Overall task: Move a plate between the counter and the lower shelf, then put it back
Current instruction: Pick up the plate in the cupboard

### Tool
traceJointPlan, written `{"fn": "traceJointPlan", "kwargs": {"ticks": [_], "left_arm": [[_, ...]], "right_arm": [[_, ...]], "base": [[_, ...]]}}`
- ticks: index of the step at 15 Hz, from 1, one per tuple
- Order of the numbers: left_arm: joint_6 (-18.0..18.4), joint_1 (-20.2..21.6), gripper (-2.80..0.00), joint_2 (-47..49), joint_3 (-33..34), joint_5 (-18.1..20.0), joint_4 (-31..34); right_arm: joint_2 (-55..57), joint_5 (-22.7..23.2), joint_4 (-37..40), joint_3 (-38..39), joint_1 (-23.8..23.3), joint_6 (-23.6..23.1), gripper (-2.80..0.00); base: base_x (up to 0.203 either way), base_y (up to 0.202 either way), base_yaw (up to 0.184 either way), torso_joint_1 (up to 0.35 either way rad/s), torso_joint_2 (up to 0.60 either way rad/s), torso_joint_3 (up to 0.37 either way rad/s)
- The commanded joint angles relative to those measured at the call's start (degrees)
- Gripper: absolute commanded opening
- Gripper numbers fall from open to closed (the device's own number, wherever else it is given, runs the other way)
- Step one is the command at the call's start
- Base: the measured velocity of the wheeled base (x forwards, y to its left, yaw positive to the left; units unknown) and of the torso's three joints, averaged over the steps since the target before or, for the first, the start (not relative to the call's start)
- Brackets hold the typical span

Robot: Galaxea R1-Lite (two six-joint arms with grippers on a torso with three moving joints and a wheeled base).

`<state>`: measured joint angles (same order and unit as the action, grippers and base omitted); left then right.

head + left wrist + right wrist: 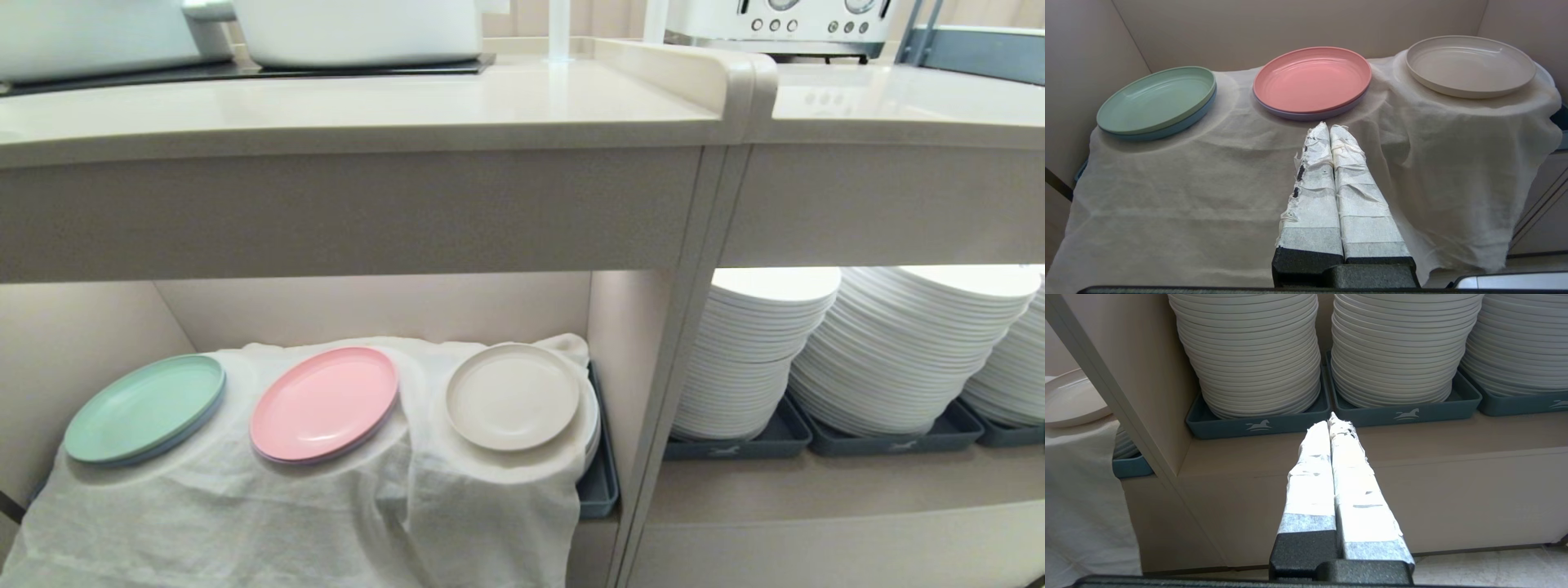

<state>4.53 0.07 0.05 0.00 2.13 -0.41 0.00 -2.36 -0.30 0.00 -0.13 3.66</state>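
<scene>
The cream-beige plate (512,397) rests on the white cloth (310,506) at the right end of the lower shelf (367,306), under the counter (367,106). The left wrist view shows the same plate (1470,65) far off to one side of my left gripper (1329,126), which is shut and empty, hanging in front of the cloth (1208,196) short of the pink plate (1312,79). My right gripper (1331,420) is shut and empty too, pointing at the neighbouring bay. Neither arm appears in the head view.
A mint-green plate (145,408) and a pink plate (324,403) lie left of the cream one. White plate stacks (898,343) in dark-grey trays (1257,424) fill the right bay. White pots (359,28) stand on the black cooktop. A post (678,351) divides the bays.
</scene>
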Motion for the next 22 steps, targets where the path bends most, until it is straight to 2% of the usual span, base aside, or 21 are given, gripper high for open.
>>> {"fn": "traceJointPlan", "kwargs": {"ticks": [1,4,6,11,15,20,22], "left_arm": [[0.6,0.0,-2.8,0.0,0.0,0.1,0.0],[2.9,0.0,-2.8,0.0,-0.4,0.7,-0.3],[2.9,0.0,-2.8,0.0,-2.9,3.1,1.1],[3.4,0.0,-2.8,1.9,-12.1,15.4,13.0],[3.4,0.0,-2.8,11.1,-14.9,19.7,13.1],[3.4,-0.4,-2.8,26.5,-20.2,27.8,12.9],[3.4,-1.3,-2.8,32.9,-21.7,30.0,12.9]], "right_arm": [[0.0,0.0,0.0,0.0,0.0,0.0,-2.8],[0.0,0.0,0.0,0.0,0.0,0.0,-2.8],[0.0,0.0,0.0,0.0,0.0,0.0,-2.8],[0.0,0.0,0.0,0.0,0.0,0.0,-2.8],[0.0,0.0,0.0,0.0,0.0,0.0,-2.8],[0.0,0.0,0.0,0.0,0.0,0.0,-2.8],[0.0,0.0,0.0,0.0,0.0,0.0,-2.8]], "base": [[0.0,0.0,0.0,0.0,0.0,0.0],[0.0,0.0,0.0,0.0,0.0,0.0],[0.0,0.0,0.0,0.0,0.0,0.0],[0.0,0.0,0.0,0.0,0.0,0.0],[0.0,0.0,0.0,0.0,0.0,0.0],[0.0,0.0,0.0,0.0,0.0,0.0],[0.0,0.0,0.0,0.0,0.0,0.0]]}}
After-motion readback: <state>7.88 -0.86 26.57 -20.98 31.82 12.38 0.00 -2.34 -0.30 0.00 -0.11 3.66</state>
